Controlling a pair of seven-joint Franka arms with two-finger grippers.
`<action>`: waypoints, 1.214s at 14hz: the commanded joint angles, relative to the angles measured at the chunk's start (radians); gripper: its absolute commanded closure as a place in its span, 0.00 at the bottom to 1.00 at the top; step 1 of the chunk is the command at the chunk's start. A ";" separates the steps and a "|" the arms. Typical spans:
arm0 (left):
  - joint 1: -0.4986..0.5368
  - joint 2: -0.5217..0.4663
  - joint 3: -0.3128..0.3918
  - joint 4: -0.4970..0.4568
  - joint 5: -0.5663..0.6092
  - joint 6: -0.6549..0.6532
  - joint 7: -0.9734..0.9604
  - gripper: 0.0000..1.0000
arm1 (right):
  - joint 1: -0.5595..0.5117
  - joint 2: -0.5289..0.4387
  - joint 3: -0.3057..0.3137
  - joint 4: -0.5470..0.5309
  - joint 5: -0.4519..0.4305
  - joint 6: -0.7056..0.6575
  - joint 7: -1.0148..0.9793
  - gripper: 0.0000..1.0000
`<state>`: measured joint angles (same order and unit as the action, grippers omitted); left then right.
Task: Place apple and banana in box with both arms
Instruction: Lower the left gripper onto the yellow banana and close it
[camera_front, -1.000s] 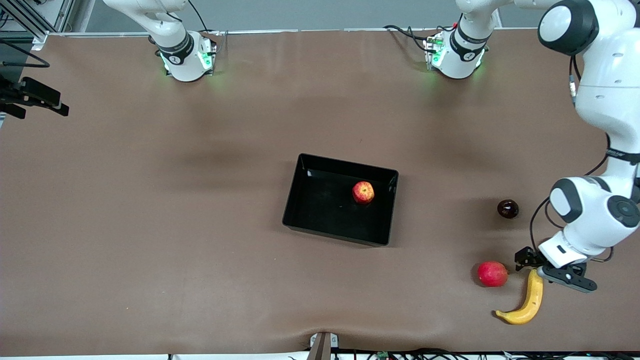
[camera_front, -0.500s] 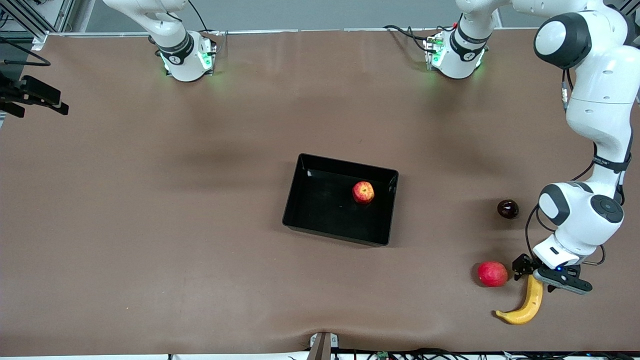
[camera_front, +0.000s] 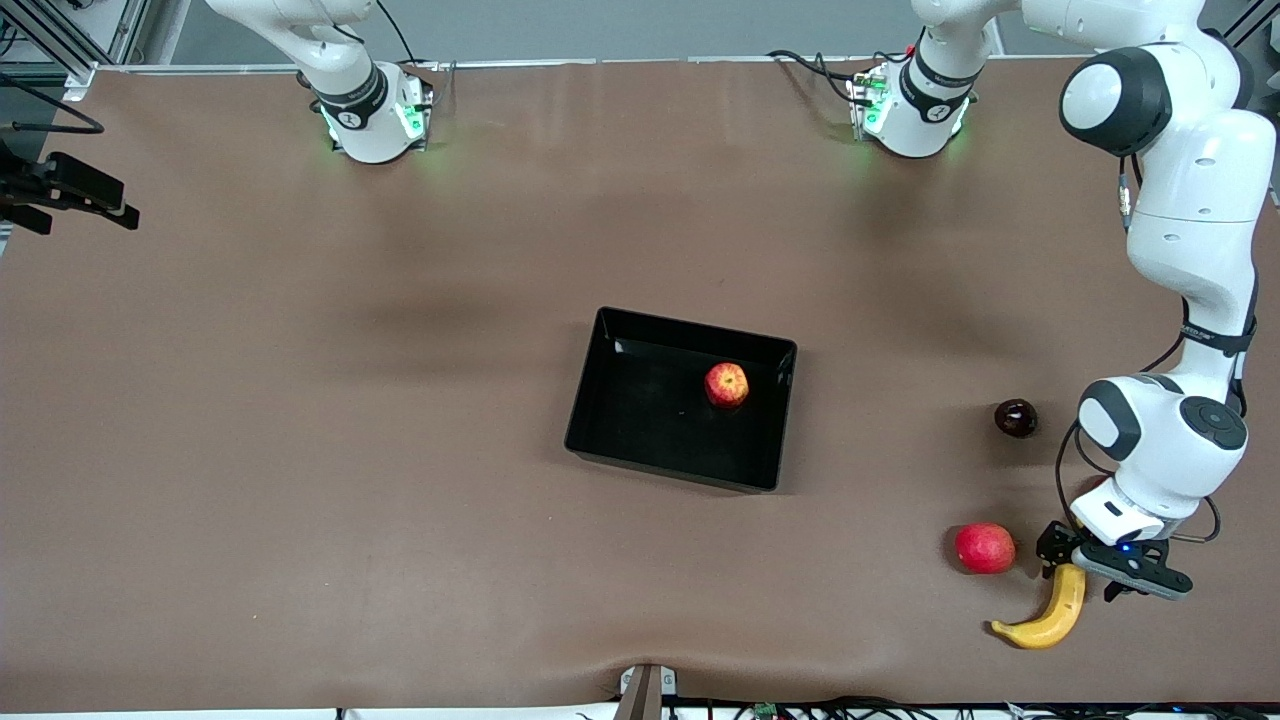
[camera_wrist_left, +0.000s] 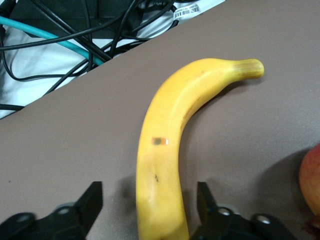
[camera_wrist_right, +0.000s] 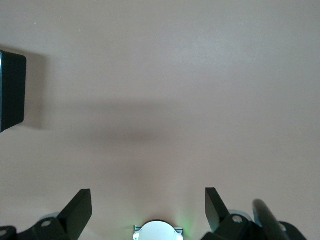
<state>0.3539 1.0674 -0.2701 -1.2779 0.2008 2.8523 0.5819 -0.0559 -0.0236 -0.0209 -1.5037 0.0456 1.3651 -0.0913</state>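
Observation:
The apple lies in the black box at mid-table. The yellow banana lies on the table near the front camera's edge, at the left arm's end. My left gripper is low over the banana's end nearest the arm bases. In the left wrist view the gripper is open, one finger on each side of the banana, apart from it. My right gripper is open and empty above bare table by its own base. It waits, at the left edge of the front view.
A pinkish-red round fruit sits close beside the banana and left gripper, also in the left wrist view. A dark round fruit lies farther from the front camera. Cables hang past the table edge. A box corner shows.
My left gripper has come down and moved a little toward the front camera, so its open fingers now straddle the banana's end. The fruits and box have not moved.

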 joint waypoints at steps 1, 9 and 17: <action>-0.009 0.026 0.003 0.040 0.005 0.012 0.016 0.65 | -0.001 -0.036 0.004 -0.033 -0.018 0.003 0.004 0.00; -0.024 0.032 -0.012 0.037 0.003 0.002 0.016 1.00 | -0.001 -0.036 0.003 -0.033 -0.016 0.002 0.004 0.00; -0.013 -0.148 -0.104 0.037 -0.011 -0.322 -0.019 1.00 | -0.001 -0.035 0.003 -0.033 -0.016 -0.003 0.004 0.00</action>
<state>0.3329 0.9859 -0.3626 -1.2194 0.1997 2.6089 0.5789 -0.0559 -0.0242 -0.0215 -1.5046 0.0454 1.3593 -0.0913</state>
